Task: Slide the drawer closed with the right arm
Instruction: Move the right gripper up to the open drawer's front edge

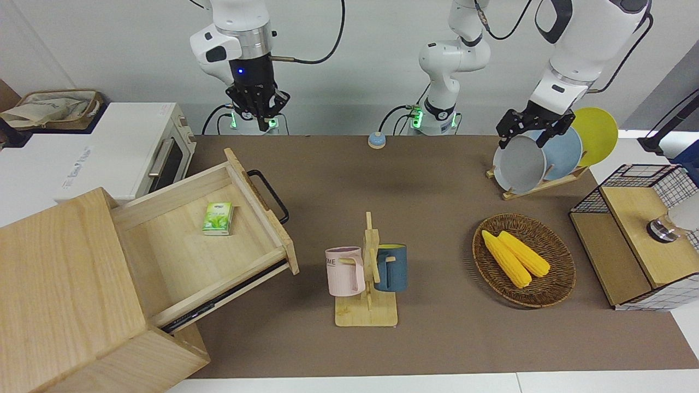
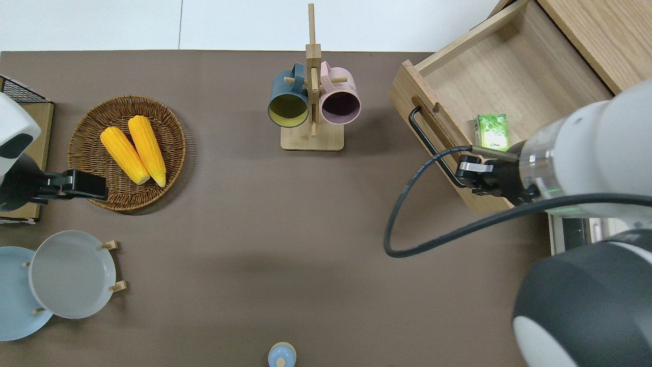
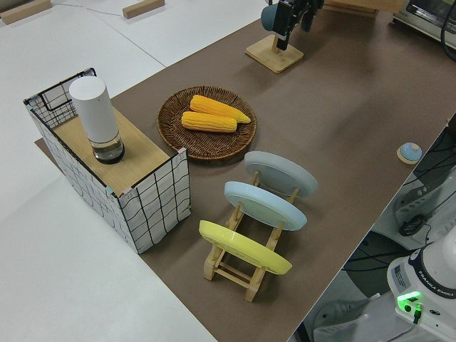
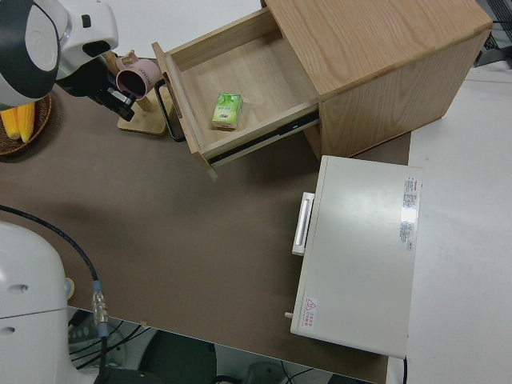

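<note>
Standing wide open from its pale wooden box [image 1: 60, 284] at the right arm's end of the tabletop [image 1: 426, 338], the drawer [image 1: 196, 240] holds a small green packet [image 1: 218, 218] whose print is too small to read. "FRANKA EMIKA" shows on a robot base [image 3: 427, 285]. The right arm [image 1: 240, 38] hangs upright with its gripper [image 2: 466, 171] over the near end of the drawer's black bar handle [image 1: 270, 194]; whether its jaws are apart cannot be told. The left arm is parked, its jaws open
</note>
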